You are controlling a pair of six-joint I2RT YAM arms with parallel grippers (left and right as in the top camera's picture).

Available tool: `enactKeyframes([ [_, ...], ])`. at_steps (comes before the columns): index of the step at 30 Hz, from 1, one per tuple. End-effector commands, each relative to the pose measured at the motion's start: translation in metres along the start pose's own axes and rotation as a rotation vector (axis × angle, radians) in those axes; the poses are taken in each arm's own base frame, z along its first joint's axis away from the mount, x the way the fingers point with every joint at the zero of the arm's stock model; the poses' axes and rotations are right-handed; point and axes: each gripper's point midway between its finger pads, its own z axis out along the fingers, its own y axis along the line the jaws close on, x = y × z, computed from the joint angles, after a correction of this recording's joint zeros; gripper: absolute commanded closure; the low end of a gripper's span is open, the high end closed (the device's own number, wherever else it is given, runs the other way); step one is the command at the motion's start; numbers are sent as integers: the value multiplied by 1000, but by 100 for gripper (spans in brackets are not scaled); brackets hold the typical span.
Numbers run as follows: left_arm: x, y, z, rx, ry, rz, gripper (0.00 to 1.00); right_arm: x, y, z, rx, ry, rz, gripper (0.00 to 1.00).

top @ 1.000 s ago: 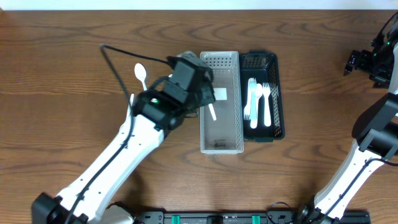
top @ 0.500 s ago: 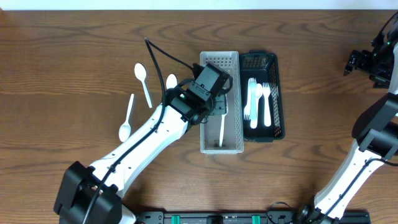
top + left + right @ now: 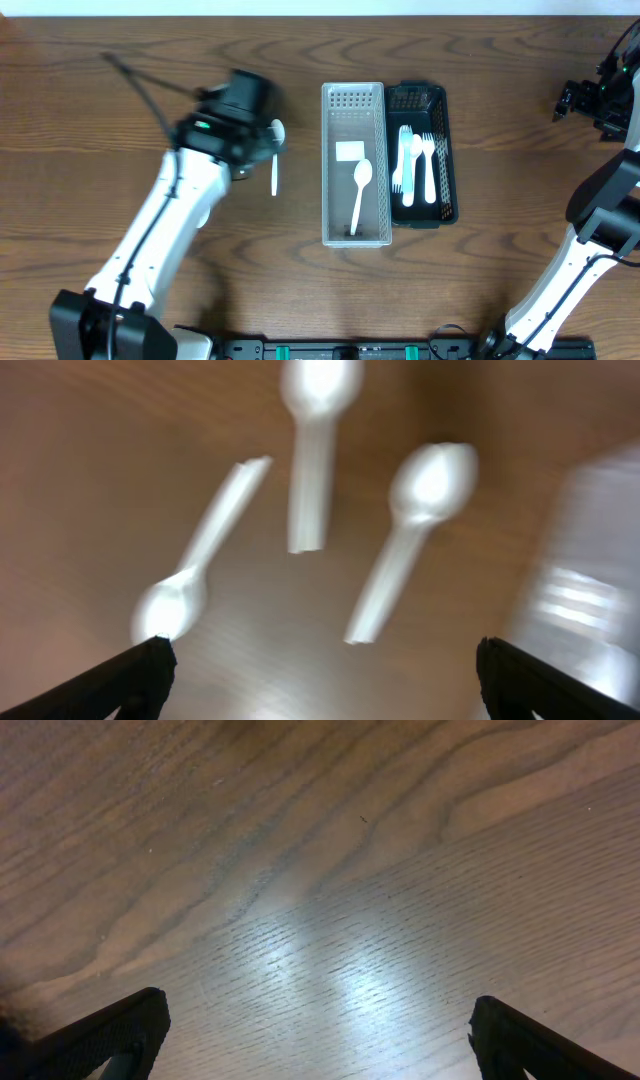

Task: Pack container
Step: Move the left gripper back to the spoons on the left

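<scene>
The left gripper (image 3: 328, 682) hovers with its jaws spread wide and empty over three loose spoons (image 3: 314, 450) on the table (image 3: 500, 280), just left of the clear container (image 3: 326, 200). One spoon (image 3: 360, 190) lies inside that container, while the black container (image 3: 447, 120) just beside its right wall holds white cutlery (image 3: 415, 165) too crowded to count. The right gripper (image 3: 320, 1035), its jaws also spread, hangs over bare wood at the far right, well apart from both containers.

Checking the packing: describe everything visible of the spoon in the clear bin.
The spoon is white and plastic-looking: an oval bowl and a slim straight handle. It lies on the floor of the clear bin, slightly slanted, bowl toward the perforated end, just beside a white label. Nothing grips it.
</scene>
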Motion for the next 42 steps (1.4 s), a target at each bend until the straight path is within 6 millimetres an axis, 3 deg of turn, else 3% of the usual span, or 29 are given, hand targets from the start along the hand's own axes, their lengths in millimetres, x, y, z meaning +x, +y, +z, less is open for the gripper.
enactKeyframes([
  [1, -4, 44, 9, -62, 87, -122, 2, -1, -1, -4, 1, -10, -2, 1],
  [4, 5, 52, 15, 39, 210, 16, 2, -1, -1, -4, 1, -10, -2, 1],
  [7, 12, 74, 20, 16, 278, 156, 2, -1, -1, -4, 1, -10, -2, 1],
  [9, 4, 92, 25, -54, 258, 144, 2, -1, -1, -4, 1, -10, -2, 1],
  [12, -13, 103, 29, -77, 200, 109, 2, -1, -1, -4, 1, -10, -2, 1],
  [15, -25, 101, 33, -51, 152, 118, 2, -1, -1, -4, 1, -10, -2, 1],
  [18, -33, 93, 40, -25, 120, 336, 2, -1, -1, -4, 1, -10, -2, 1],
  [21, -37, 88, 52, -18, 118, 422, 2, -1, -1, -4, 1, -10, -2, 1],
  [30, -15, 90, 87, -29, 255, 434, 2, -1, -1, -4, 1, -10, -2, 1],
  [42, 18, 86, 112, 12, 416, 415, 2, -1, -1, -4, 1, -10, -2, 1],
])
